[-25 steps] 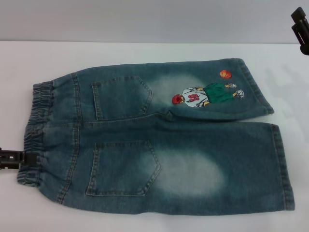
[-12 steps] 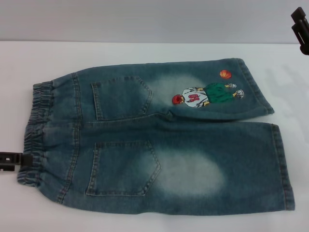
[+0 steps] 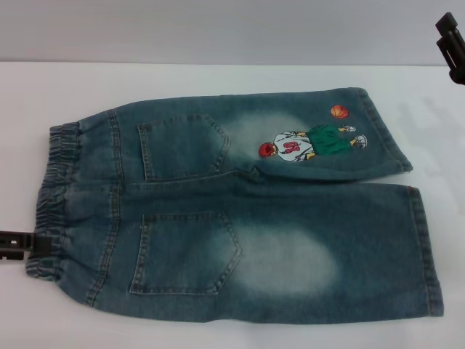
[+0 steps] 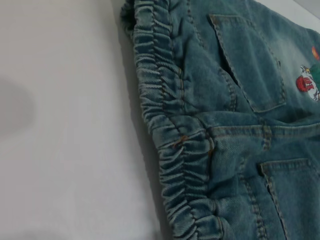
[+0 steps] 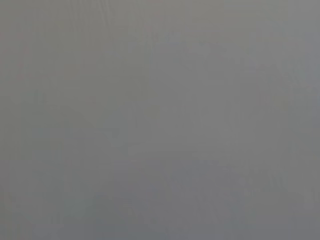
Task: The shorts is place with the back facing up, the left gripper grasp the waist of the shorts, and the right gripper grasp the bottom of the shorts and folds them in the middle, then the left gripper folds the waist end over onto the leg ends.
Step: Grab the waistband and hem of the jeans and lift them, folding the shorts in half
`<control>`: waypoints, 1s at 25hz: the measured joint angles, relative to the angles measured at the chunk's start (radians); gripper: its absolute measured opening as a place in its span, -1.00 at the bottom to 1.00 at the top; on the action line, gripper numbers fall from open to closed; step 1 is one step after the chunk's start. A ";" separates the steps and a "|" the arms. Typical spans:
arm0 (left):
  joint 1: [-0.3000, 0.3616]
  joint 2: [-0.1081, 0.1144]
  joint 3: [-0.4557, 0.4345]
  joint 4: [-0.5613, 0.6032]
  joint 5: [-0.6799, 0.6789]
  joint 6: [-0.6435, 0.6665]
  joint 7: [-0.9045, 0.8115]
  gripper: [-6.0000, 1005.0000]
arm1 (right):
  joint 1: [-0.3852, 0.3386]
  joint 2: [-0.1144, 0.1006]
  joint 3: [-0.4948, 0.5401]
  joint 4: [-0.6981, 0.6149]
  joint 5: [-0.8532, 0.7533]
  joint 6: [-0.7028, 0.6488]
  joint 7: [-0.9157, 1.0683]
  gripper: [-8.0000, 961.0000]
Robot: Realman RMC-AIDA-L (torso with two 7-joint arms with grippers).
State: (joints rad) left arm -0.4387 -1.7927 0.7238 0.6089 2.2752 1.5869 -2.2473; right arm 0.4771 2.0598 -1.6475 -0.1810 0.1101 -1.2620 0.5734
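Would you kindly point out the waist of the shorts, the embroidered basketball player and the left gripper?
waist of the shorts (image 3: pixel 54 200), head view, on the ruffled elastic band.
embroidered basketball player (image 3: pixel 294 147), head view, on his white jersey.
left gripper (image 3: pixel 18 243), head view, on its black tip.

White table (image 3: pixel 218 80) spreads out ahead of me, running edge to edge across the frame. Along the top of the frame a plain grey wall (image 3: pixel 218 29) meets it in a straight line. From my left wrist, I see bare tabletop with a soft grey shadow (image 4: pixel 15 107).
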 joint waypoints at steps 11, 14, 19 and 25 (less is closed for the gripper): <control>-0.001 -0.003 0.001 -0.002 0.000 0.004 0.000 0.64 | 0.001 -0.001 0.000 0.000 0.000 0.000 0.000 0.19; -0.006 -0.003 0.003 -0.005 0.000 0.005 0.000 0.64 | 0.002 -0.002 0.000 0.000 0.001 0.000 0.001 0.19; -0.008 -0.004 0.004 -0.007 0.000 0.005 0.000 0.64 | 0.003 -0.004 0.000 0.000 0.001 0.000 0.002 0.19; -0.008 -0.003 0.003 -0.008 0.000 0.002 0.000 0.64 | 0.003 -0.005 0.000 0.000 0.002 0.001 0.003 0.19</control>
State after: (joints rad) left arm -0.4464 -1.7962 0.7271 0.6010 2.2748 1.5892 -2.2473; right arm 0.4803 2.0543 -1.6475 -0.1810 0.1119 -1.2608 0.5768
